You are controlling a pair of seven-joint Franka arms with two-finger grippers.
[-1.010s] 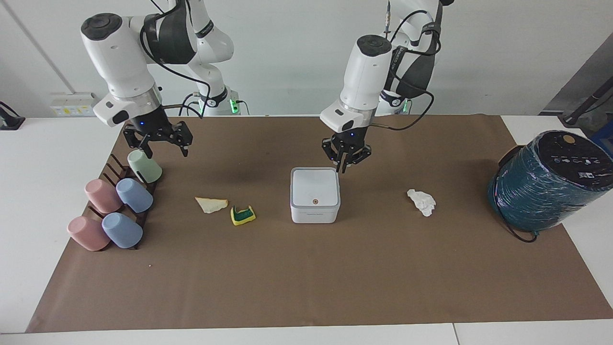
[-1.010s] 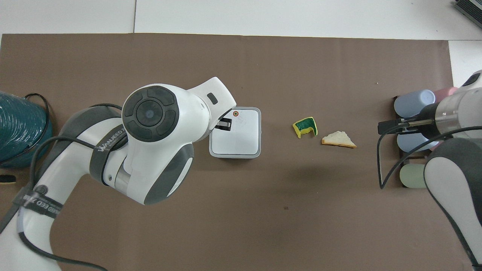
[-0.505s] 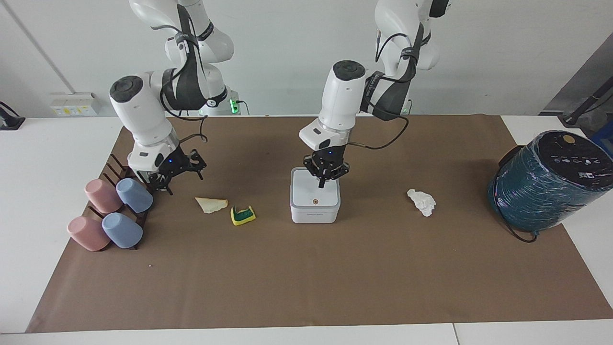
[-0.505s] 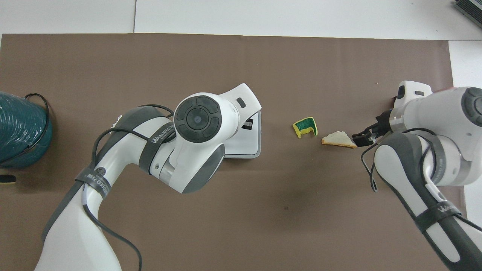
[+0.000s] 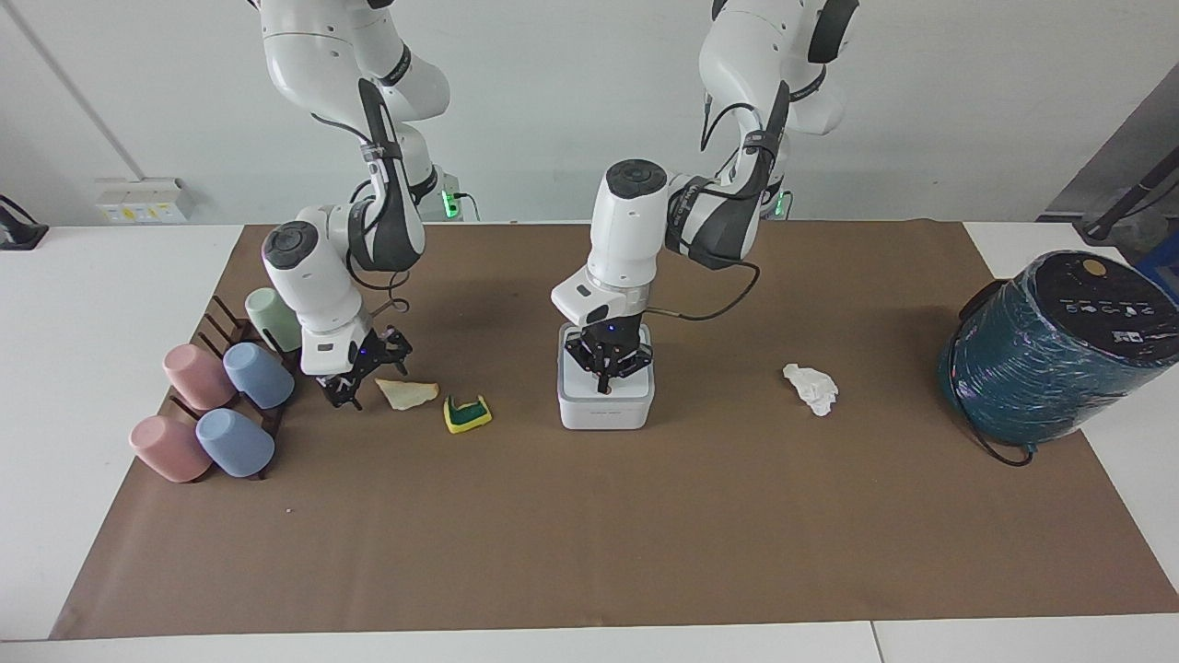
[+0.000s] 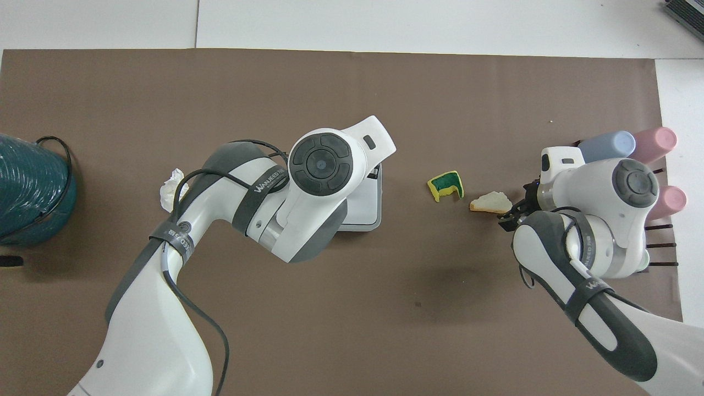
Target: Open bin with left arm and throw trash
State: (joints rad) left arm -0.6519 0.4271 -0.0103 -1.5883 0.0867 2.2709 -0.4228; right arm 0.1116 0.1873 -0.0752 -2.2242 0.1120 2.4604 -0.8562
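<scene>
Now your left gripper (image 5: 606,376) sits low on the bin (image 5: 605,405) lid, mid-desk; I cannot tell its fingers. Push straight down on the dot. Your right gripper (image 5: 361,379), open, sits by the bread (image 5: 410,393).

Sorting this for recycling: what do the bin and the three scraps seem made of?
The bin: smooth white plastic, by its rounded moulded corners. Triangular scrap: bread-like, pale with a darker edge. Yellow-green bit: probably sponge, two layers. White wad: crumpled paper or tissue.
</scene>
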